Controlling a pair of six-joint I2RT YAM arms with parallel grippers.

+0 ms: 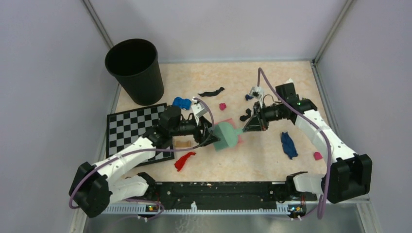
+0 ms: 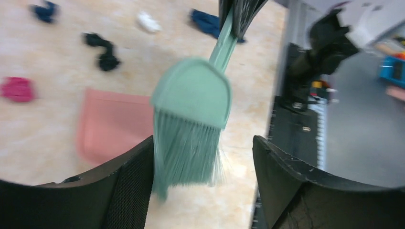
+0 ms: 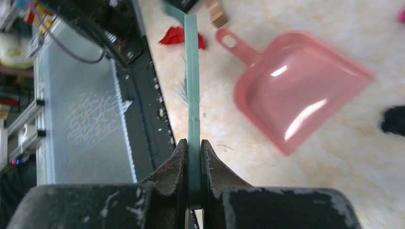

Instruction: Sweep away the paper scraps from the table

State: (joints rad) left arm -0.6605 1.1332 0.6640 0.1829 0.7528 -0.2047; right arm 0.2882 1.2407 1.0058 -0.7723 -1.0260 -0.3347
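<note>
Bin (image 1: 135,68), black and round, stands at the far left of the bench (image 1: 277,80); its inside is dark and I cannot tell what it holds. From above, a pink dustpan (image 1: 227,120) shows only as a sliver just beyond the green brush (image 1: 227,137) at mid-bench. The paper scraps (image 1: 288,144) lie scattered on the bench outside both. A red one (image 1: 184,160) is at near left, with a black strip (image 1: 211,91) and a magenta bit (image 1: 222,106) farther off. A black bit (image 1: 246,115) lies by the right hand (image 1: 244,128), and another magenta one (image 1: 317,156) at near right. A chequered board (image 1: 131,127) and a blue toy car (image 1: 182,103) sit left of the left hand (image 1: 210,133). A small wooden block (image 1: 183,143) lies beside that arm.

In the left wrist view the left hand's fingers (image 2: 129,191) stand spread. The brush head (image 2: 191,100) hangs between them, its bristles against one finger and apart from the other. The dustpan (image 2: 112,124) lies flat behind the bristles. Magenta (image 2: 16,89), black (image 2: 102,50) and white (image 2: 148,21) scraps rest on the bench beyond it.

In the right wrist view the right hand (image 3: 193,145) pinches the brush's thin handle (image 3: 192,71) tight. The dustpan (image 3: 301,90) lies beside it, its scoop plain pink with glints of light. The red scrap (image 3: 176,36) lies left of the dustpan's handle.
</note>
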